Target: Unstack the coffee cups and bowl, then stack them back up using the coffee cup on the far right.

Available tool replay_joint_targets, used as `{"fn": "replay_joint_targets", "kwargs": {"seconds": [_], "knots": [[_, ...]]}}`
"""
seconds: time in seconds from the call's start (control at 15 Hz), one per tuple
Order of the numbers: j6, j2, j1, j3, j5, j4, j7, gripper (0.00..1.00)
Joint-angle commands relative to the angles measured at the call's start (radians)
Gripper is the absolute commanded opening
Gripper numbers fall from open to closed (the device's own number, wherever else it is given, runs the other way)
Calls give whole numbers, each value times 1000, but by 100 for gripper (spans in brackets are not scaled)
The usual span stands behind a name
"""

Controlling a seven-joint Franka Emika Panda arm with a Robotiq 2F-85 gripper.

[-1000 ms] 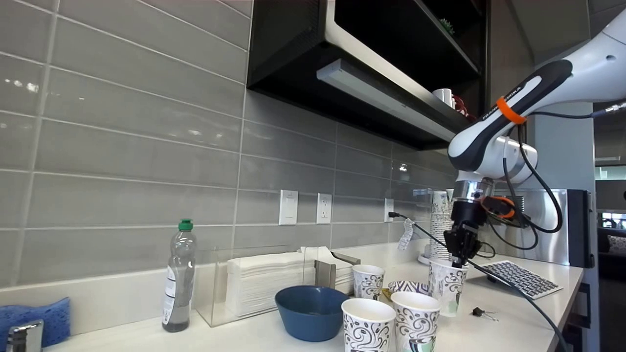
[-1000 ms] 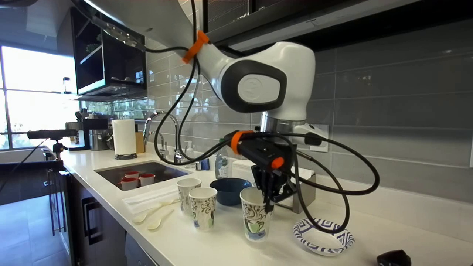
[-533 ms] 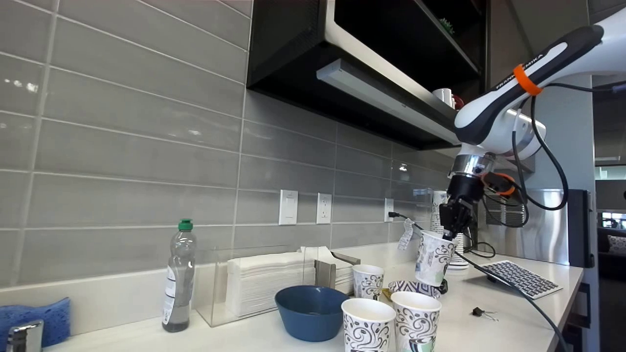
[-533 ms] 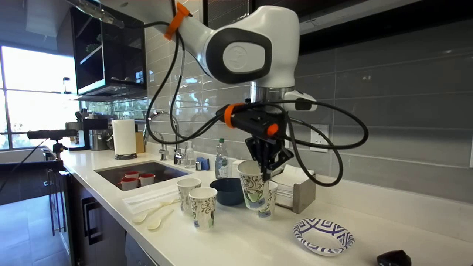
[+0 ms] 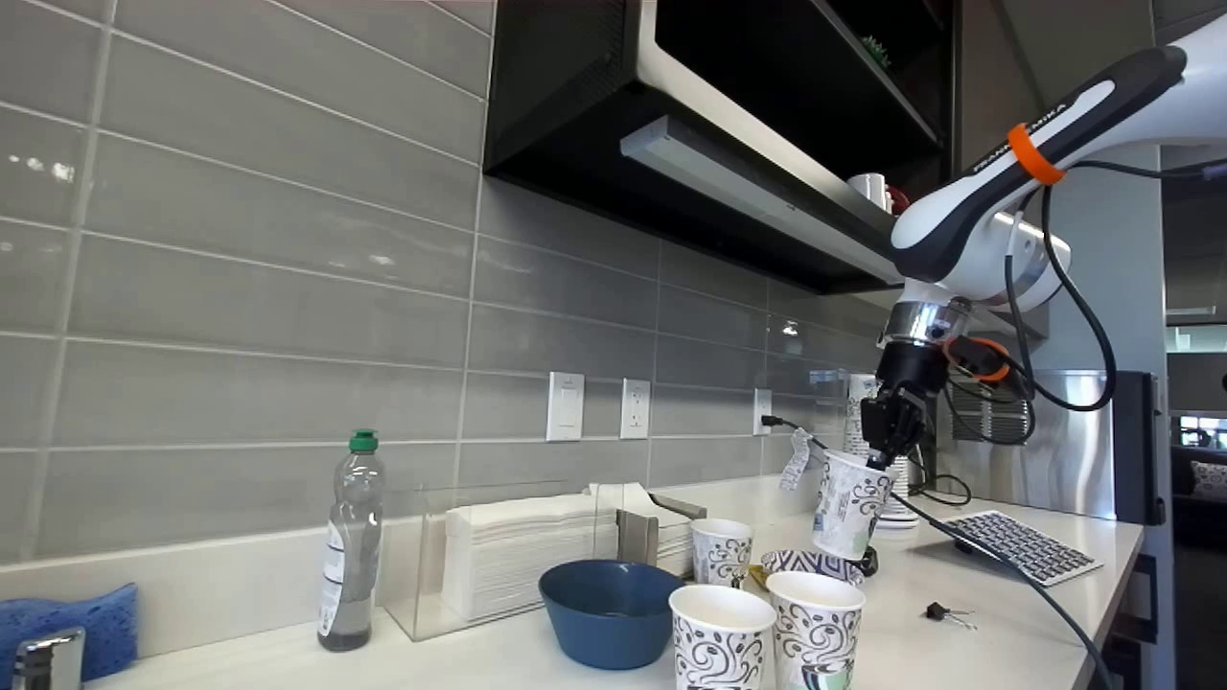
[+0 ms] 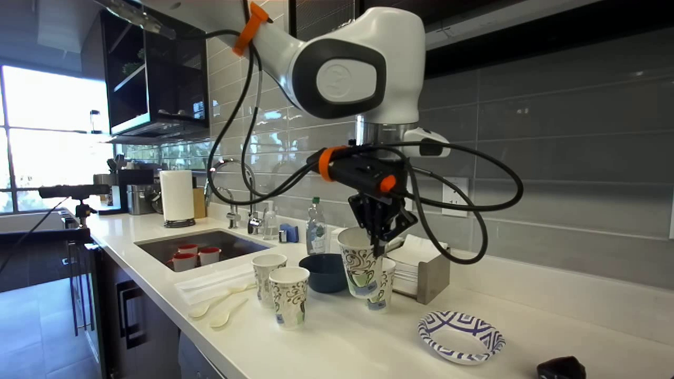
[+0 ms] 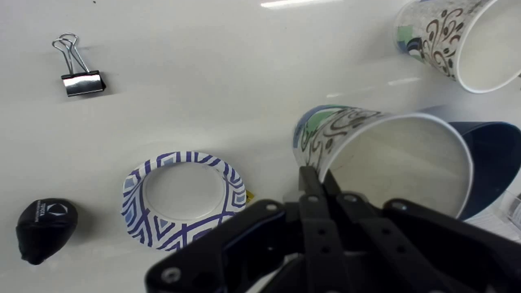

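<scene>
My gripper (image 5: pixel 877 463) is shut on the rim wall of a coffee cup (image 5: pixel 851 508), white with a dark swirl pattern. It holds this cup tilted above the counter; the gripper (image 6: pixel 378 250) and held cup (image 6: pixel 358 268) also show here. In the wrist view one fingertip is outside and one inside the rim (image 7: pixel 319 179). The blue bowl (image 5: pixel 609 613) stands upright; it also shows in an exterior view (image 6: pixel 326 273). Two cups (image 5: pixel 721 642) (image 5: pixel 815 632) stand by the bowl. Another cup (image 5: pixel 721 551) stands near the napkins, partly behind the held cup in an exterior view (image 6: pixel 388 287).
A purple-patterned paper bowl (image 6: pixel 461 318) lies on the counter. A napkin holder (image 6: pixel 434 276) stands along the wall, with a soap bottle (image 5: pixel 355 546) farther along. White spoons (image 6: pixel 226 314), a sink (image 6: pixel 231 245), a binder clip (image 7: pixel 83 81), a dark object (image 7: pixel 47 230) and a keyboard (image 5: pixel 1021 546) are around.
Over the first half second my gripper rose with the held cup, which tilted and came up above the counter. Since then the arm has barely moved. The other cups and bowl stayed put.
</scene>
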Motion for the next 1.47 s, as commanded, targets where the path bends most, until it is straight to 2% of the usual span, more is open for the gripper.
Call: {"fn": "replay_joint_targets", "kwargs": {"seconds": [0.0,0.27,0.6,1.0,1.4], "knots": [[-1,0,12,-12,-3,1,2,3],[-41,-9,25,4,-26,37,19,1],[-113,24,77,43,-27,136,27,1],[-105,122,123,94,-30,266,61,1],[-72,230,106,105,-78,374,84,1]]}}
